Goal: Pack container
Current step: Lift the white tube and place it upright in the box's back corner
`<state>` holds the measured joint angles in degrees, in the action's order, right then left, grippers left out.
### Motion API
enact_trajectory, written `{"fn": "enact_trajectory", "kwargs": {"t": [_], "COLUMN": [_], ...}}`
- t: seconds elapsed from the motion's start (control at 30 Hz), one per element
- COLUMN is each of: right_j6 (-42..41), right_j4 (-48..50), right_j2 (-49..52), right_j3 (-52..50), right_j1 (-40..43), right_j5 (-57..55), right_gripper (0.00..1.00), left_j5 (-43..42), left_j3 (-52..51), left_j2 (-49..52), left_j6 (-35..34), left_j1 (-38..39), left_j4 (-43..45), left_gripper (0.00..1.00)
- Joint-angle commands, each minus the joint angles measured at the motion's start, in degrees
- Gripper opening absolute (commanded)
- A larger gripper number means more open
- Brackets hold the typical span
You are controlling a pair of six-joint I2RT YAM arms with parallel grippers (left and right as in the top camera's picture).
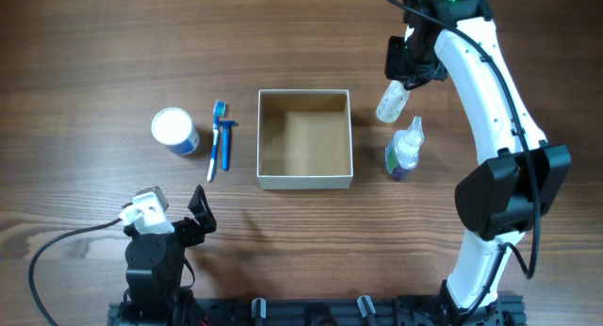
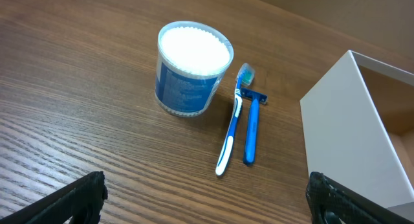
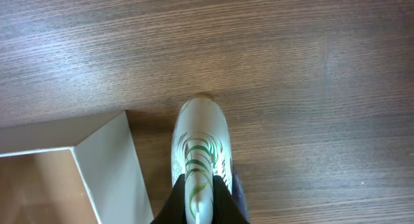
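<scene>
Right claw (image 1: 403, 78): we're clamped on the green-patterned bottle (image 3: 200, 153).
Container (image 1: 304, 182): just beside our right claw.
Left claw (image 1: 174, 216): fingers wide apart.

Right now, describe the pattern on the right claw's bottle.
Small white plastic bottle: green leafy streaks; shows best in right wrist view.

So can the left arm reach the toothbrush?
Probably yes. The left gripper is open and empty, and the toothbrush lies in front of it with nothing between. The razor lies right beside it, so it might get pinched too.
</scene>
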<state>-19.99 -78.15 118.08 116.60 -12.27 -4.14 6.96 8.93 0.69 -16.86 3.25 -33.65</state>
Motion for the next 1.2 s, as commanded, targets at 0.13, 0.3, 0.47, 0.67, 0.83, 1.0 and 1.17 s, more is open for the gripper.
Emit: {"fn": "enact_trajectory", "kwargs": {"t": [0.13, 0.3, 0.47, 0.67, 0.83, 1.0, 1.17], "right_j6": [1.2, 3.2, 1.8, -2.5, -2.8, -0.9, 4.0], "right_j4": [-1.3, -0.3, -1.8, -4.6, -4.3, -1.6, 2.3], "right_j2": [-12.2, -22.5, -27.8, -25.0, -18.0, -11.1, -6.0], "right_j3": [1.6, 1.6, 1.6, 1.6, 1.5, 1.5, 1.5], "right_j1": [-0.7, -3.8, -8.7, -13.4, -14.4, -14.4, -15.2], "right_j5": [-1.9, -1.8, 0.3, 5.5, 5.5, 5.5, 2.9], "right_gripper": [0.04, 0.04, 0.04, 0.04, 0.04, 0.04, 0.04], "left_j5": [-0.3, -0.3, -0.3, -0.3, -0.3, -0.3, -0.3], "left_j3": [-0.1, -0.1, -0.1, -0.1, -0.1, -0.1, -0.1], "left_j2": [-0.5, -0.5, -0.5, -0.5, -0.5, -0.5, -0.5], "left_j6": [-0.3, -0.3, -0.3, -0.3, -0.3, -0.3, -0.3], "left_j1": [-0.4, -0.4, -0.4, -0.4, -0.4, -0.4, -0.4], "left_j4": [0.1, 0.1, 0.1, 0.1, 0.1, 0.1, 0.1], "left_gripper": [1.0, 1.0, 1.0, 1.0, 1.0, 1.0, 1.0]}}
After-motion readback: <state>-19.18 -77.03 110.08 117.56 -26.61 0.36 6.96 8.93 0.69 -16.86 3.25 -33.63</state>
